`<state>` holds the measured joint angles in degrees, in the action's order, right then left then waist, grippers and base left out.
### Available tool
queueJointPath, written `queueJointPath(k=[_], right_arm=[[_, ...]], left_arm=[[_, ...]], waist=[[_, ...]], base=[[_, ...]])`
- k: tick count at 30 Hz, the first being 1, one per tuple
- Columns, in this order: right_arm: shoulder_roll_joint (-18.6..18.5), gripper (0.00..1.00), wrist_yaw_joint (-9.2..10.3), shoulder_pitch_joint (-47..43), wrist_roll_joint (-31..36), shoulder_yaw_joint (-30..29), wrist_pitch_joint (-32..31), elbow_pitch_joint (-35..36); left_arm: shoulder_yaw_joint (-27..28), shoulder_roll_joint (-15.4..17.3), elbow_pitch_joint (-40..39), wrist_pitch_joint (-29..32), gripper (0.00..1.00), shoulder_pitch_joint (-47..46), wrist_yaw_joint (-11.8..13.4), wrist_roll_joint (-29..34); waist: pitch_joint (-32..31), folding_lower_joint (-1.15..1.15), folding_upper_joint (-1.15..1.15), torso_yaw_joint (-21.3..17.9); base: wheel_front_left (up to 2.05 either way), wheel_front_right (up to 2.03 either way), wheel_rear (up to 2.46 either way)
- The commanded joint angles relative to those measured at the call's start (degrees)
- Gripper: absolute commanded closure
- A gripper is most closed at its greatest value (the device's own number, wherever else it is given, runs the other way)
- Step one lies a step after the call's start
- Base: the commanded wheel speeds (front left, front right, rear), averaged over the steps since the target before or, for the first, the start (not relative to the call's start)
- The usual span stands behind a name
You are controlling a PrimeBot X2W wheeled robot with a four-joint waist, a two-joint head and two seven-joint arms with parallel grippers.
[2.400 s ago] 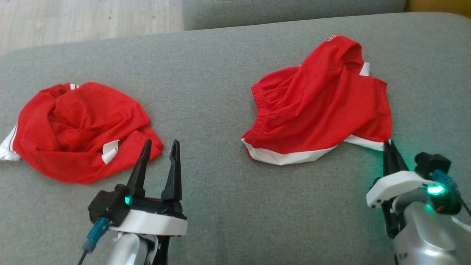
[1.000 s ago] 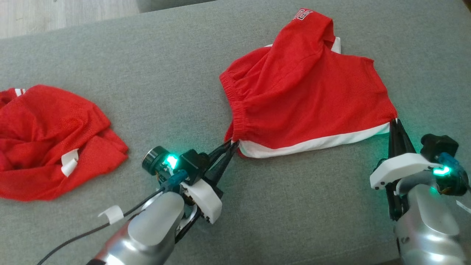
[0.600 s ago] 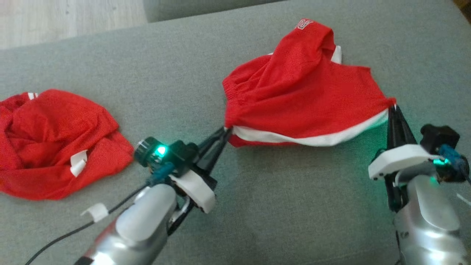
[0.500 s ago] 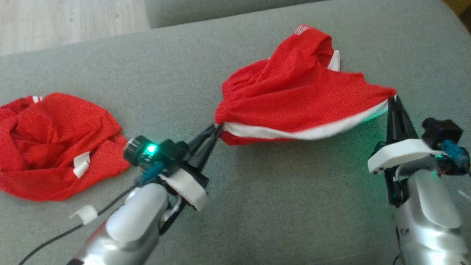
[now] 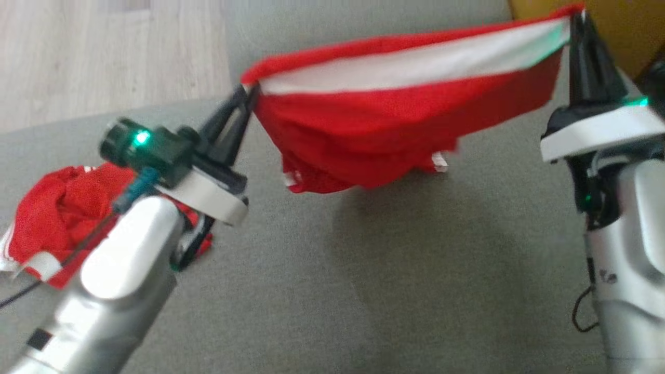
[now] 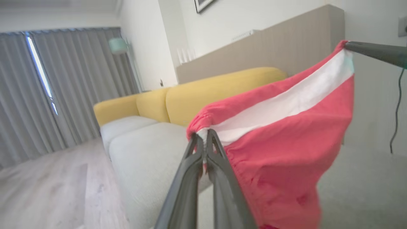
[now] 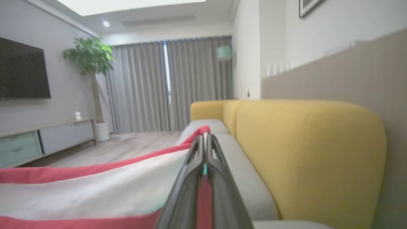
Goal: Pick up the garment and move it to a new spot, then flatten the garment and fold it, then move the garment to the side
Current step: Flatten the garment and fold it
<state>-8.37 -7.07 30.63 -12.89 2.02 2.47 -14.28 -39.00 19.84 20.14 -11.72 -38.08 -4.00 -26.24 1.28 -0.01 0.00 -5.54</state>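
Red shorts (image 5: 395,130) hung stretched between the left fingers (image 5: 235,115) and the right fingers (image 5: 583,54), each pair clamped on a corner.

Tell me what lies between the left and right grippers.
The red garment spans that stretch, its white band taut from the left gripper to the right gripper, hanging above the grey cushion. The head view shows it.

Ahead and right of the right gripper (image 7: 203,138), a yellow sofa (image 7: 305,152) stands along a beige panelled wall (image 7: 334,73). Farther ahead, grey curtains (image 7: 140,86) cover the window (image 7: 166,63). To the gripper's left are a potted tree (image 7: 90,60), a low cabinet (image 7: 44,140) and a dark television (image 7: 22,70), above a pale wood floor (image 7: 127,146).
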Motion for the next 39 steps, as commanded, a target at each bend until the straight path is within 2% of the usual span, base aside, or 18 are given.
queueJointPath(k=[1, 6, 11, 18, 23, 26, 30, 34, 39], right_arm=[[-0.7, 1.00, -0.42, 2.8, -0.5, 1.7, -1.4, 4.0], [-1.8, 1.00, -0.42, 2.2, -1.2, 2.5, -6.0, 8.8], [-2.5, 1.00, -0.42, -3.1, -3.9, 2.9, -12.3, 14.7], [-2.7, 1.00, -0.42, -13.2, -5.8, -0.6, -17.8, 25.2], [-2.5, 1.00, -0.42, -15.3, -5.9, -1.3, -20.8, 28.8], [-3.0, 1.00, -0.42, -12.3, -6.1, 0.3, -21.8, 27.0], [-4.3, 1.00, -0.42, -2.5, -7.0, 2.6, -21.7, 20.8], [-5.6, 1.00, -0.42, 11.4, -6.5, 3.9, -18.5, 9.9], [-5.4, 1.00, -0.42, 29.0, -3.3, 4.7, -10.0, -5.2]], left_arm=[[3.4, 2.8, -3.1, 0.6, 1.00, -4.2, 0.9, -0.3], [4.3, 4.5, -7.8, 3.6, 1.00, -4.1, 2.3, -0.9], [3.9, 7.9, -15.8, 7.9, 1.00, 2.0, 3.3, -2.6], [5.7, 14.0, -32.4, 13.2, 1.00, 13.6, 8.3, -6.3], [5.8, 16.4, -38.2, 16.7, 1.00, 14.8, 9.4, -6.7], [5.9, 15.1, -36.5, 18.1, 1.00, 11.6, 7.9, -8.5], [6.0, 13.9, -29.1, 20.0, 1.00, 2.7, 4.1, -9.0], [6.0, 11.0, -18.5, 19.7, 1.00, -9.7, 0.1, -7.8], [7.9, 6.2, -4.2, 15.0, 1.00, -25.1, -1.9, -7.7]], waist=[[-1.5, 0.01, 0.00, 0.1], [-3.1, 0.01, 0.00, 0.3], [-4.7, 0.01, 0.00, 0.0], [-5.6, 0.01, 0.00, -0.3], [-3.5, 0.01, 0.00, -0.3], [-1.2, 0.01, 0.00, -0.3], [4.9, 0.01, 0.00, -0.3], [10.7, 0.01, 0.00, 0.0], [15.9, 0.01, 0.00, -0.6]], base=[[0.00, 0.00, 0.00], [0.00, 0.00, 0.00], [0.00, 0.00, 0.00], [0.00, 0.00, 0.00], [0.00, 0.00, 0.00], [0.00, 0.00, 0.00], [0.00, 0.00, 0.00], [0.00, 0.00, 0.00], [0.00, 0.00, 0.00]])
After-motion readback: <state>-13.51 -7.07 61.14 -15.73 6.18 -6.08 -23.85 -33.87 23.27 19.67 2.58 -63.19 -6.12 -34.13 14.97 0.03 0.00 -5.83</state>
